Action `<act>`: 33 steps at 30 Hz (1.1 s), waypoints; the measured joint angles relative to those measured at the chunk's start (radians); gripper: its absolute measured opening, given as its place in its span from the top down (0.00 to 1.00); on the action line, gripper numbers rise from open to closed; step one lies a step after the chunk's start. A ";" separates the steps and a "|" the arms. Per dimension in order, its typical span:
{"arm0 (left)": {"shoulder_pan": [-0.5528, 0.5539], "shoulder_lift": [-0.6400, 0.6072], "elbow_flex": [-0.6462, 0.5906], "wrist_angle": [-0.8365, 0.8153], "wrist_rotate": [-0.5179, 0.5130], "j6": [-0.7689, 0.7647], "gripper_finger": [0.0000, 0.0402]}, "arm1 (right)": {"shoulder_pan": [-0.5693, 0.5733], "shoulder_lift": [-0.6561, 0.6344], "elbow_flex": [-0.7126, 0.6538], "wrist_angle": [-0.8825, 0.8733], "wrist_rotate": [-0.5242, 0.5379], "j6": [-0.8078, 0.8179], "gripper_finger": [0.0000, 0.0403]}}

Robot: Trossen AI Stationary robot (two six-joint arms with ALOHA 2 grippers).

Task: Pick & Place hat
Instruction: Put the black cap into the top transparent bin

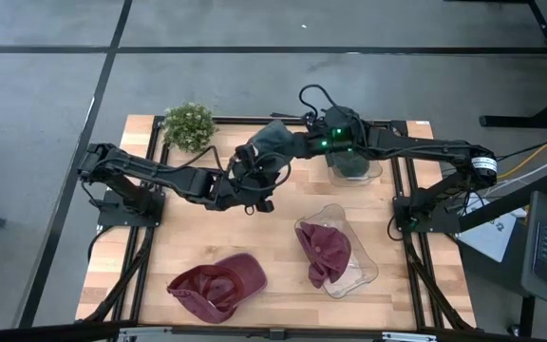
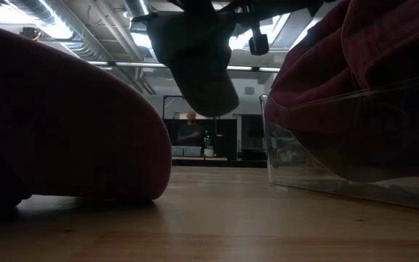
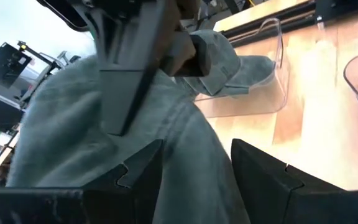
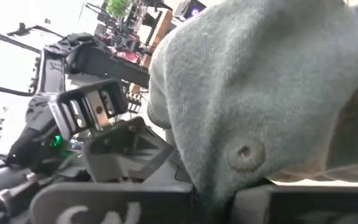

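A grey-green hat (image 1: 272, 139) hangs in the air over the middle of the table, and in the low view the hat (image 2: 195, 62) is well clear of the wood. My right gripper (image 1: 289, 146) reaches in from the table's right and is shut on it. My left gripper (image 1: 260, 182) comes from the left and stands open just below. In its wrist view its fingers (image 3: 143, 167) stand on either side of a hanging fold of the hat (image 3: 185, 143). A maroon hat (image 1: 218, 285) lies on the table near the front edge. Another maroon hat (image 1: 325, 251) lies in a clear tray. My right gripper pinches the hat's crown beside a stitched eyelet (image 4: 244, 153) between its two fingers, coming nearly level from the table's right. The hat hangs slack below the fingers, clear of the table. My left gripper has cloth between its open fingers; I cannot tell whether they touch it.
A clear tray (image 1: 361, 275) stands at the front right. A second clear container (image 1: 357, 169) stands at the back, under my right arm. A small potted plant (image 1: 190, 125) sits at the back left corner. Bare wood lies between the two maroon hats.
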 joint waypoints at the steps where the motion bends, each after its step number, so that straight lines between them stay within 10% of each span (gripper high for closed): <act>1: 0.000 0.000 0.000 -0.006 0.000 0.000 0.54 | -0.002 0.000 0.000 0.005 0.000 0.000 0.98; 13: -0.010 0.000 0.000 -0.070 -0.078 0.039 0.56 | -0.007 0.000 0.000 0.061 -0.031 0.030 0.98; 24: -0.026 -0.002 0.000 -0.073 -0.107 0.052 0.97 | -0.007 0.000 0.000 0.054 -0.061 0.020 0.98; 33: -0.076 -0.046 0.007 -0.097 -0.018 -0.144 0.99 | -0.006 0.000 0.000 0.019 -0.067 -0.147 0.95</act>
